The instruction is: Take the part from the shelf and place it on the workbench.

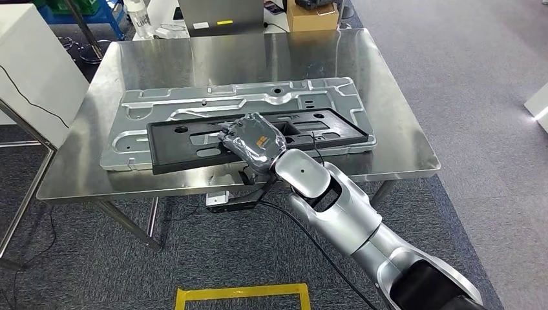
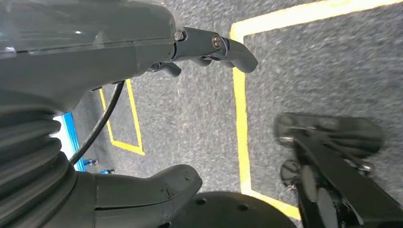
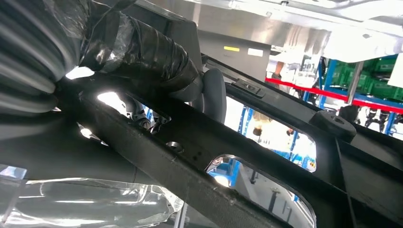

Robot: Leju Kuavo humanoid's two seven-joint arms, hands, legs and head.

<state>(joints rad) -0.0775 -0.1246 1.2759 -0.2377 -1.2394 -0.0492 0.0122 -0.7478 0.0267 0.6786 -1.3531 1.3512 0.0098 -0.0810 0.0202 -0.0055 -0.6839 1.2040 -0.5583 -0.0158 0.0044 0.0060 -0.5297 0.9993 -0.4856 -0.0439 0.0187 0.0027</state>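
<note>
A long black plastic frame part [image 1: 169, 150] is held in the air above the steel workbench [image 1: 194, 64] and a silver stamped metal panel [image 1: 258, 97]. My right hand [image 1: 255, 143] grips the part at the middle of its near edge, with the silver arm reaching in from the lower right. In the right wrist view, the taped fingers [image 3: 142, 52] wrap around a bar of the black part [image 3: 199, 156]. My left hand [image 2: 71, 61] hangs over the carpet floor, fingers [image 2: 228, 47] and thumb apart, holding nothing.
A cardboard box [image 1: 312, 16] and a grey upright panel [image 1: 220, 16] stand at the bench's far edge. A white cabinet [image 1: 26, 71] and a metal rail stand to the left. Yellow floor tape [image 1: 242, 294] marks the carpet in front of the bench.
</note>
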